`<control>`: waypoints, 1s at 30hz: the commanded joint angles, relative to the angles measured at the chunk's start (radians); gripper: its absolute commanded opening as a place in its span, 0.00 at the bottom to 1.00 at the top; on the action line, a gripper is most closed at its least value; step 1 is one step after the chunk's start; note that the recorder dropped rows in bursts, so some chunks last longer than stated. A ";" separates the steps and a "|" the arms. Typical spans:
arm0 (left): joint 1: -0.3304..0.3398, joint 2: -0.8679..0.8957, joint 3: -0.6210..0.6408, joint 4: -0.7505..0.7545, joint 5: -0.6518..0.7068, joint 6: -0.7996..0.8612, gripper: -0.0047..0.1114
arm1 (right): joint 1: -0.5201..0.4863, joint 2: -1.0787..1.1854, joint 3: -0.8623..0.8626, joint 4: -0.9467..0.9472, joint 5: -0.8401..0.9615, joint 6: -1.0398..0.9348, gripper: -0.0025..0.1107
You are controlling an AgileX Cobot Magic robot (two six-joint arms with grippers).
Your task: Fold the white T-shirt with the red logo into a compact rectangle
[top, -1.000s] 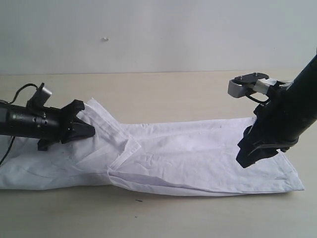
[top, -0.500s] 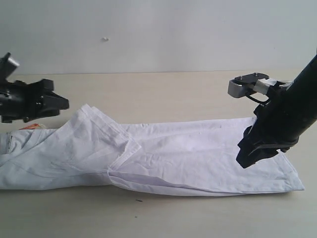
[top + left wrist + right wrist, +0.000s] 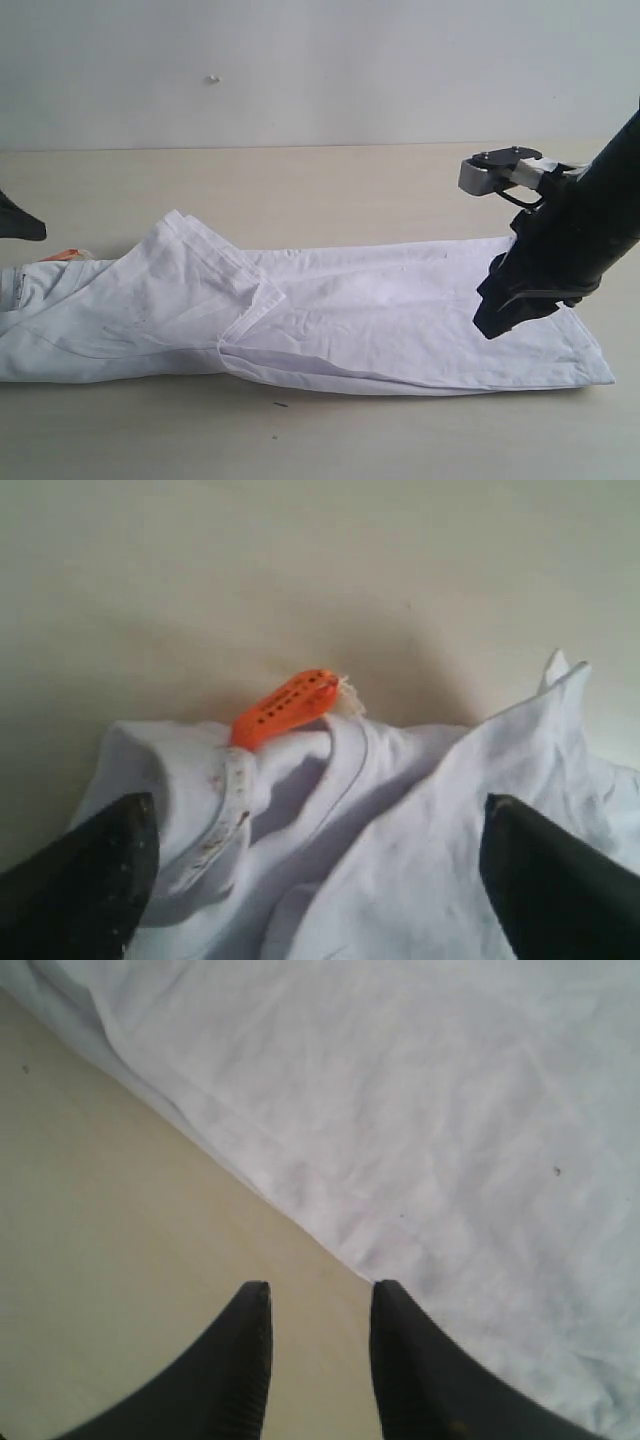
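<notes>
Right hand at white T-shirt edge

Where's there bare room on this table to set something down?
Widest: the table strip between the white T-shirt and the wall. A narrower strip lies in front of the shirt. Crowded: the shirt's right end by the right pincer, its collar end by the left pincer.

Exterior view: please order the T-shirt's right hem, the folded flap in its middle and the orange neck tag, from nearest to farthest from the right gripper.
Measured from the right gripper:
1. right hem of the white T-shirt, just beside the gripper at the right end.
2. folded flap, mid-shirt, well to the left.
3. orange neck tag, at the far left end.
</notes>
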 commanded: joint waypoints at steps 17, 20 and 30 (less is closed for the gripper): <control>0.004 0.057 -0.001 0.429 -0.064 -0.169 0.76 | 0.000 -0.011 0.002 0.048 0.009 -0.018 0.32; 0.004 0.071 -0.001 0.415 -0.041 -0.163 0.76 | 0.000 -0.011 0.002 0.048 0.009 -0.018 0.32; 0.004 0.126 -0.001 0.203 0.115 0.063 0.76 | 0.000 -0.011 0.002 0.048 0.009 -0.018 0.32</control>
